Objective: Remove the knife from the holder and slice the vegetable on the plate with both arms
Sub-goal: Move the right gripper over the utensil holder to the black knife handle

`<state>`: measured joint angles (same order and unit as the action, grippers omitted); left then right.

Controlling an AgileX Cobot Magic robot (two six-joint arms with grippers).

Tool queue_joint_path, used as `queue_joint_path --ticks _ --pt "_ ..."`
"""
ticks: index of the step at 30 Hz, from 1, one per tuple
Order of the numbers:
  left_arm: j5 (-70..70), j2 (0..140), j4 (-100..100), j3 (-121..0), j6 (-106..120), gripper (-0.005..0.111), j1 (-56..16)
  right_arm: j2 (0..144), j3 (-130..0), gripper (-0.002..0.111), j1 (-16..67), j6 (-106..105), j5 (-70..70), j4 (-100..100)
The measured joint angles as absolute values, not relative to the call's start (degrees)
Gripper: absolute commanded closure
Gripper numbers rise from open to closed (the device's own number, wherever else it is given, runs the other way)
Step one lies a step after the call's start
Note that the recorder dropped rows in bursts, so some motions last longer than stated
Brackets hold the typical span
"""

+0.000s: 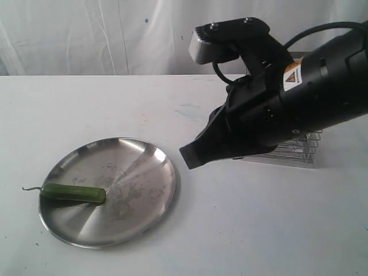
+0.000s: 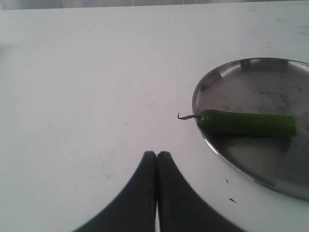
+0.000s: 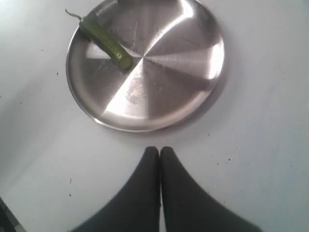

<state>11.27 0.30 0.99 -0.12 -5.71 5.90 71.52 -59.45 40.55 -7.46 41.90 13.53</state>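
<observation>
Left gripper (image 2: 157,153) and right gripper (image 1: 192,156): jaws pressed together, holding nothing. The right one hangs off the plate's (image 1: 138,167) two o'clock rim; the vegetable (image 1: 73,192) lies at nine.

Plates: one round steel plate (image 1: 138,167).
Peppers: one green pepper (image 1: 73,193), in a single piece, with one curled stem.
Racks: one wire rack (image 1: 302,154), mostly hidden behind the arm.
Arms: one arm (image 1: 322,95) shows in the exterior view.
End effectors: two in all, the left end effector (image 2: 157,154) and the right end effector (image 3: 160,150), one in each wrist view, each with two fingers.
Counters: one white counter (image 1: 259,230).
Warning stickers: one sticker (image 1: 291,75) on the arm.
</observation>
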Motion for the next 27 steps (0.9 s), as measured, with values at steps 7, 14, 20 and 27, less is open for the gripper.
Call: queue_joint_path --ticks 7,14,20,27 --pt "11.27 0.30 0.99 -0.12 -5.71 0.107 5.90 71.52 -59.55 0.079 40.55 -2.97 39.88 13.41" --pt "11.27 0.30 0.99 -0.12 -5.71 0.107 5.90 71.52 -59.83 0.046 40.55 4.49 40.62 8.35" --pt "11.27 0.30 0.99 -0.12 -5.71 0.107 5.90 73.68 -67.70 0.046 40.55 17.09 41.99 -5.47" --pt "11.27 0.30 0.99 -0.12 -5.71 0.107 5.90 88.64 -84.06 0.046 41.50 26.77 54.47 -13.32"
